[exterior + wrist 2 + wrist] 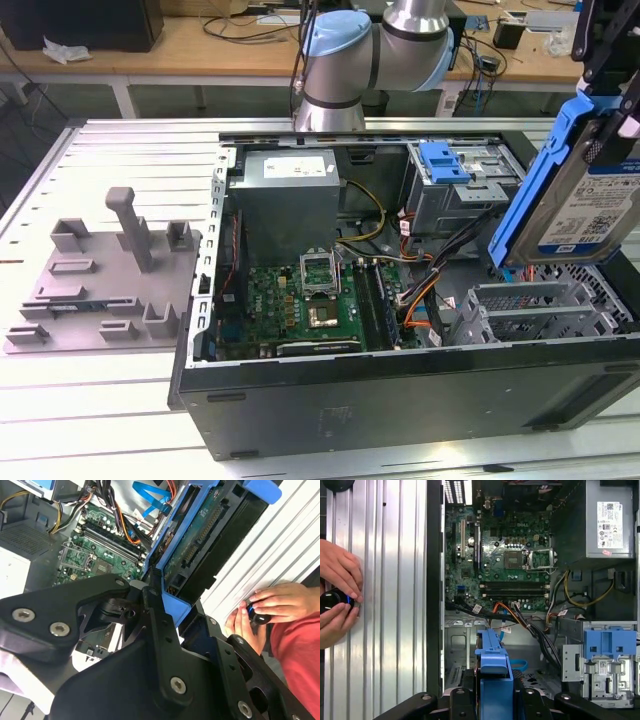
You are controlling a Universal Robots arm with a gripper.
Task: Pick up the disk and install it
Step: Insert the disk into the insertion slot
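In the exterior view the disk (590, 200), a silver drive with a white-and-blue label in a blue carrier, hangs tilted on edge above the open computer case (400, 400), at that view's right. My gripper (612, 105) is shut on its upper end. Below it lies the metal drive cage (530, 310). In the second wrist view the disk (210, 535) shows its green circuit side between my black fingers (159, 630). In the first wrist view the disk's blue carrier edge (493, 665) sticks out from my gripper (492, 700) over the case floor.
A bare blue latch piece (445, 160) sits on the upper bay, next to the grey power-supply box (285, 195). Cables cross the motherboard (300, 300). A grey fixture plate (100, 280) lies outside the case. A person's hands (337, 595) hold a black knob on the table.
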